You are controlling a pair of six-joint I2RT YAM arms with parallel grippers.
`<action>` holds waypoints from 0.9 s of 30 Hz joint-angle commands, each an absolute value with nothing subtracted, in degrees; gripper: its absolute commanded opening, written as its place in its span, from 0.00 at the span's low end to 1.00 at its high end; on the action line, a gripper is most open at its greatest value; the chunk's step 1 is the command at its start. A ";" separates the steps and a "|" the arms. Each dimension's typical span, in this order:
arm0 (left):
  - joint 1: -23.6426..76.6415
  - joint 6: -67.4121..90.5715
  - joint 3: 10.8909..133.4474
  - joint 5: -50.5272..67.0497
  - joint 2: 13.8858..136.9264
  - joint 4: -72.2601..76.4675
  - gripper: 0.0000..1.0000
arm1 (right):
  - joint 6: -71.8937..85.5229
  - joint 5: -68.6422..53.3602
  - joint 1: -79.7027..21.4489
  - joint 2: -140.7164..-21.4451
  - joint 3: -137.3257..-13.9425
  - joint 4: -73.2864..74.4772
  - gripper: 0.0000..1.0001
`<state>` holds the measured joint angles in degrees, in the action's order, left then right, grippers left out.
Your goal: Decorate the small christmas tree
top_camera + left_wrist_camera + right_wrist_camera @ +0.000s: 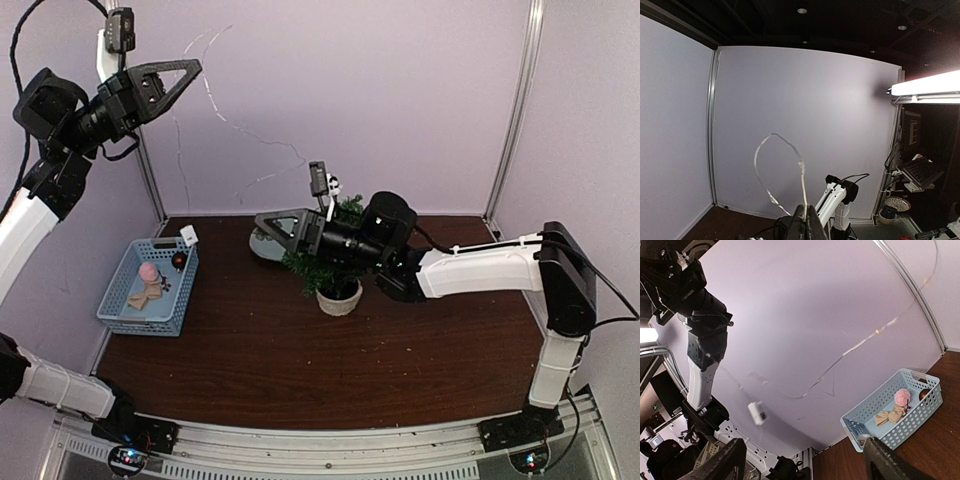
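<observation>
- The basket [150, 285] is a rectangular light blue plastic one, with walls full of small holes. It stands at the left edge of the dark brown wooden table [300, 370].
- In the basket lie a fluffy pink pompom [901, 396], a beige fabric bow [887, 416] and a small shiny red ball [924, 394].
- The small christmas tree [312, 272] stands upright on the table, well to the right of the basket. It is bushy, with dark green needles, in a round off-white pot [340, 299] with a smooth wall.
- The right gripper [265, 222] hangs between the basket and the tree, just beside the tree, and it points toward the basket. Its black fingers [730, 462] stand wide apart and hold nothing.
- Under this gripper a round pale grey thing [262, 250] lies on the table. It is half hidden, and it looks like a plate.
- The left gripper [192, 68] is raised high above the basket, before the lilac wall. Its two black triangular fingers are pressed together on a thin silvery wire [802, 175].
- In the left wrist view the wire rises from the fingertips in a narrow loop. In the top view it runs as a fine line with kinks along the wall, away from the basket, down toward the tree.
</observation>
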<state>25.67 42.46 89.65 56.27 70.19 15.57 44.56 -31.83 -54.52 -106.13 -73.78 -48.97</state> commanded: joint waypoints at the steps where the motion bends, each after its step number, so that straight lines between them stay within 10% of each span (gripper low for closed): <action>1: 27.47 42.47 89.52 56.28 71.34 19.16 0.00 | 47.05 -31.14 -54.93 -107.89 -76.18 -53.16 0.44; 5: 27.60 42.09 89.13 55.20 71.27 19.46 0.00 | 46.92 -30.31 -54.93 -107.70 -75.82 -54.16 0.00; 9: 27.60 41.64 88.77 54.79 71.08 19.83 0.00 | 46.47 -29.85 -54.91 -107.30 -75.26 -53.27 0.03; 14: 27.68 42.55 88.94 55.27 71.81 20.75 0.00 | 46.53 -27.36 -54.93 -107.36 -74.48 -51.77 0.53; 18: 28.32 44.22 88.94 56.04 72.98 23.13 0.00 | 46.27 -27.03 -54.84 -107.78 -75.17 -51.56 0.69; 24: 29.32 45.03 89.43 57.20 73.96 24.69 0.00 | 46.47 -26.66 -54.92 -109.34 -76.69 -53.20 0.35; 27: 29.59 45.19 89.56 57.67 74.24 25.16 0.00 | 45.93 -25.47 -54.76 -110.04 -77.66 -53.09 0.40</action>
<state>29.04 44.27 89.34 56.23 74.02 21.21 46.70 -27.55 -54.61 -108.71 -75.18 -51.29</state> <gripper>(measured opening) 0.001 0.369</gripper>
